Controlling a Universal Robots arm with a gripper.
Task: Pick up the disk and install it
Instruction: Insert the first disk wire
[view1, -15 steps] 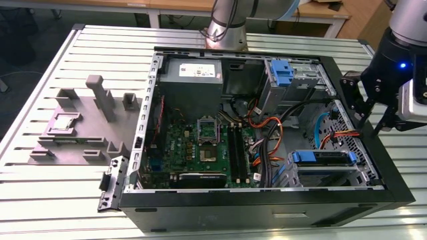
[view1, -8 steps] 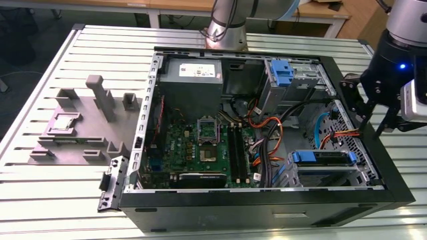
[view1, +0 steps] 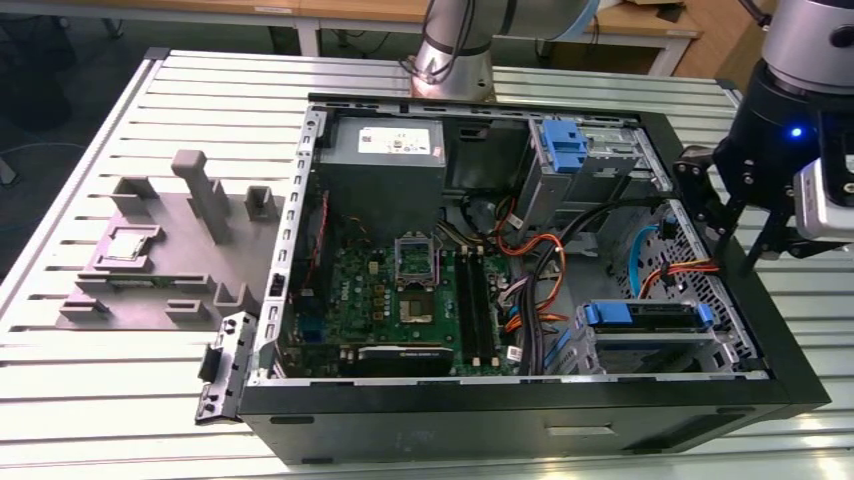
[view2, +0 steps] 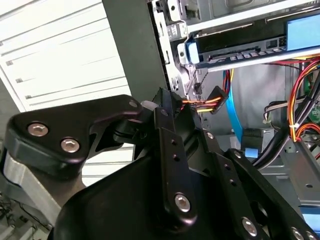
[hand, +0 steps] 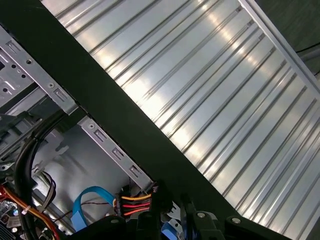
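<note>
An open computer case is seen lying on its side on a slatted metal desk, with its interior exposed to the exterior view. The gripper is positioned at the case's wall on the exterior view's right, its black fingers reaching down just over the rim. Whether the jaws are wide or narrow cannot be told from these pictures, and nothing is seen held between them. The disk, recognised by its blue plastic bracket, is seated in the drive bay in the corner of the case nearest the camera on the exterior view's right, below the gripper and near it but apart from it. In the second wrist view the disk is seen edge-on in the metal cage, beyond the gripper, with a red, yellow and black power cable lying between them and very close to the fingertips. A flat blue data cable is hung beside that connector. A bare blue caddy is mounted in the far bay, and a grey power supply is set next to it. The motherboard is laid across the case floor. A grey moulded fixture is placed on the desk at the exterior view's left, close beside the case.
</note>
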